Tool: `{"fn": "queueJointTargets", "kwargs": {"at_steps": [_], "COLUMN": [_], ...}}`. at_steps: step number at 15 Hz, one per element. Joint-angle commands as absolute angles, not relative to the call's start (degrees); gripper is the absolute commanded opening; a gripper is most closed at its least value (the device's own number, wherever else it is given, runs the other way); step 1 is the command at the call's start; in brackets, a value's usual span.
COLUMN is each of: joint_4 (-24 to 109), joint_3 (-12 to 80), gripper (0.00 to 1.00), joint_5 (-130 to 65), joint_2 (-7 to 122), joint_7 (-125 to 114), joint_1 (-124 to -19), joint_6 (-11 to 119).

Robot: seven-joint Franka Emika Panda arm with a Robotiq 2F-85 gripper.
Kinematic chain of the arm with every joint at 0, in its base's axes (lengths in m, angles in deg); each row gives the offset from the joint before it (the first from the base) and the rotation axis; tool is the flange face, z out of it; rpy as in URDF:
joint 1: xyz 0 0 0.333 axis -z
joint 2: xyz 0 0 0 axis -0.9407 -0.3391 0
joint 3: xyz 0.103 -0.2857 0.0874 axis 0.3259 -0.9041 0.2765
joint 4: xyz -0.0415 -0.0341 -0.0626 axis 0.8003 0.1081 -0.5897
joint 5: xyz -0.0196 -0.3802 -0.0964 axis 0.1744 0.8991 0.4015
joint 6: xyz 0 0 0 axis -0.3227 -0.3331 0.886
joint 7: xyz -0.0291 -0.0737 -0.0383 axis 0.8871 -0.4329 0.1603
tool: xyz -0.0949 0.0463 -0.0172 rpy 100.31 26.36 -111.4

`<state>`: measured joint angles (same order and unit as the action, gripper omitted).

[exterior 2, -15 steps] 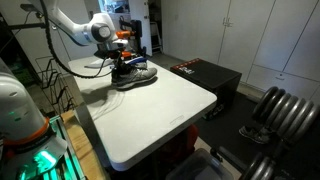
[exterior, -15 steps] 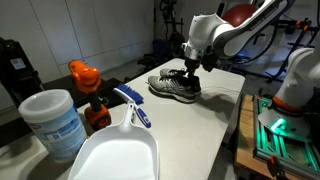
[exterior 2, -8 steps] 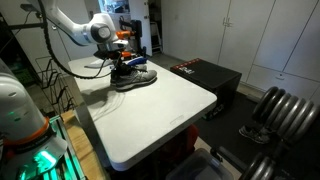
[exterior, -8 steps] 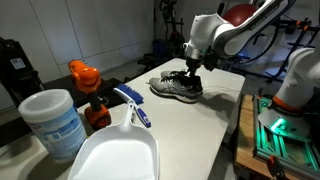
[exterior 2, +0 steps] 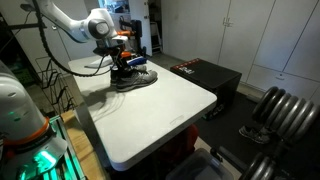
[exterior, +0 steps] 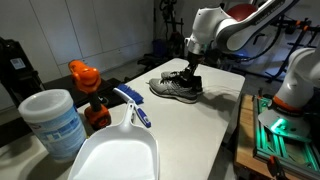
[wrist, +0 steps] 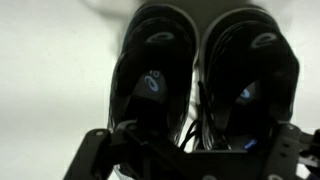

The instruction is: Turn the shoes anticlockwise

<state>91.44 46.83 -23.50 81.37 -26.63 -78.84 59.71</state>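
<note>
The shoes (exterior: 176,87) are a dark grey pair with pale soles, side by side at the far end of the white table (exterior: 205,125). In the other exterior view the shoes (exterior 2: 133,77) lie near the table's back corner. My gripper (exterior: 190,71) hangs just above their laced openings, and the gripper (exterior 2: 122,62) points straight down there. In the wrist view the shoes (wrist: 200,70) fill the frame, heels toward the top. My gripper (wrist: 190,158) stands open, its fingers (wrist: 95,152) wide apart on either side of the pair's laces, holding nothing.
Near the camera stand a white dustpan (exterior: 112,152) with a blue-handled brush (exterior: 134,106), an orange power tool (exterior: 86,82) and a white tub (exterior: 55,122). A black box (exterior 2: 205,74) sits beside the table (exterior 2: 160,115). A green-lit device (exterior: 280,130) lies past the table's edge.
The jaws have spread apart and let go of the shoes. The gripper has risen slightly above them. The shoes lie still.
</note>
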Motion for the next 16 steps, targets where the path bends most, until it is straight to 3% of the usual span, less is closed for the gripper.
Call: {"fn": "queueJointTargets", "kwargs": {"at_steps": [1,9,16], "joint_4": [92.0,83.7,83.9], "joint_3": [47.9,48.2,50.5], "gripper": [1.00,1.00,1.00], "joint_5": [-24.0,-29.5,-23.2], "joint_2": [85.4,90.1,95.6], "joint_7": [-30.3,-40.4,-49.9], "joint_1": [-77.5,-75.6,-74.8], "joint_6": [55.2,28.2,30.3]}}
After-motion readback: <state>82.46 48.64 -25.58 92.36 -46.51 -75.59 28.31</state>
